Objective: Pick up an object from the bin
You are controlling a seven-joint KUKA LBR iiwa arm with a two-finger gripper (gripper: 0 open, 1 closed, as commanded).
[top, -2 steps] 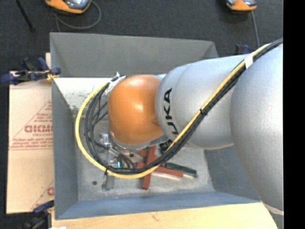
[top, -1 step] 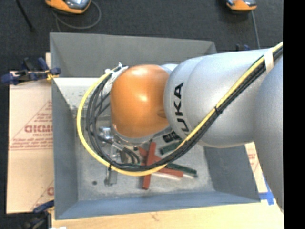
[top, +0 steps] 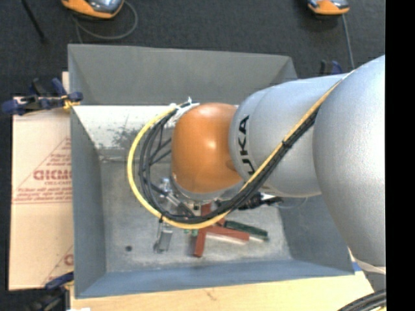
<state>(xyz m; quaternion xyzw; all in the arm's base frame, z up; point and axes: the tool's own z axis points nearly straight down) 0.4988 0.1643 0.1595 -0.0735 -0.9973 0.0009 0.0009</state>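
Pale grey arm (top: 305, 135) comes in from the right and covers most of the bin's right half. Grey metal bin (top: 97, 193): floor scuffed, left part mostly bare. Orange cover (top: 201, 148) on the wrist sits over the bin's middle, with a yellow cable (top: 134, 173) and black cables looping round its left side.

Gripper (top: 176, 206) is tucked under the cover, low over the floor (spread or pressed together: cannot tell, the cover hides it).

Nearest things, all on the floor toward the near wall:
- red-brown stick (top: 227, 236) lying flat, just below the gripper
- second red-brown stick (top: 198, 245) angled down-left, its upper end by the first
- thin green strip (top: 254, 231) just above the flat stick, partly under the arm
- small grey metal piece (top: 163, 238) just left of the sticks; loose or part of the robot, unclear
- dark speck (top: 128, 249) further left, apart
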